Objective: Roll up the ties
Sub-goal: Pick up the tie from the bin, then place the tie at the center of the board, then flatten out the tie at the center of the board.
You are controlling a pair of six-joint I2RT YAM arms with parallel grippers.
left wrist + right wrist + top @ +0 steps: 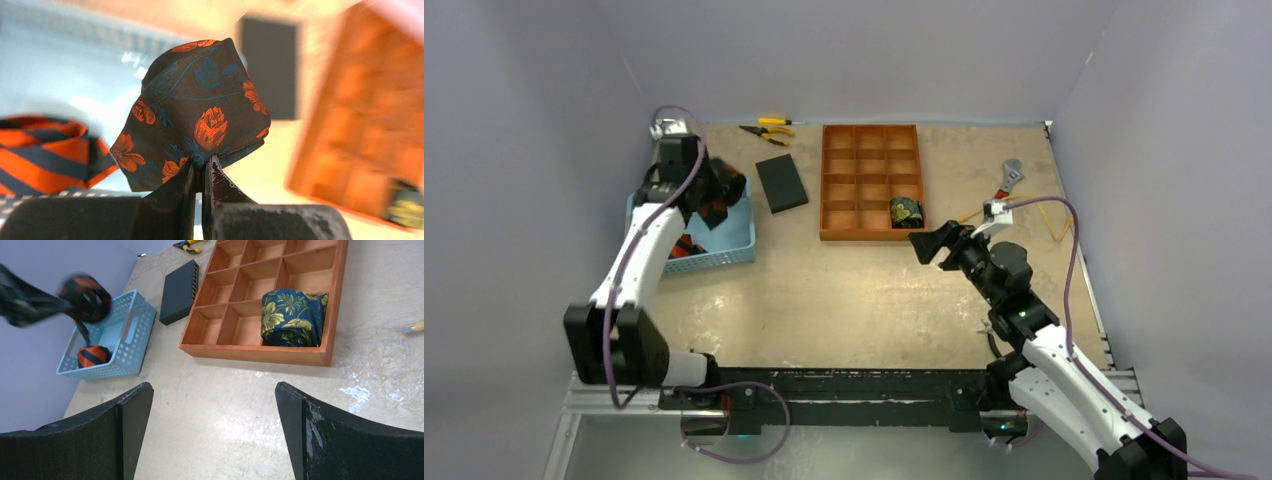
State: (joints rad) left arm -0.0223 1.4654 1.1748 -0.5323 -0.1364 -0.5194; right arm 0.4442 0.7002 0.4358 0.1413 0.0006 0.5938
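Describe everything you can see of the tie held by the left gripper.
The floral tie is dark, near-black woven fabric with a slight sheen, patterned with orange flowers and teal leaves and stems. It is bunched into a compact, rounded bundle rather than lying flat. The left gripper pinches its lower edge between closed fingers and holds it up over the blue basket.

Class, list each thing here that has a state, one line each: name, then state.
left gripper, shut on floral tie
floral tie, bundled, held above the blue basket
striped tie, bundled, lying in the basket
green-gold tie, rolled, in a wooden tray compartment
right gripper, open, empty
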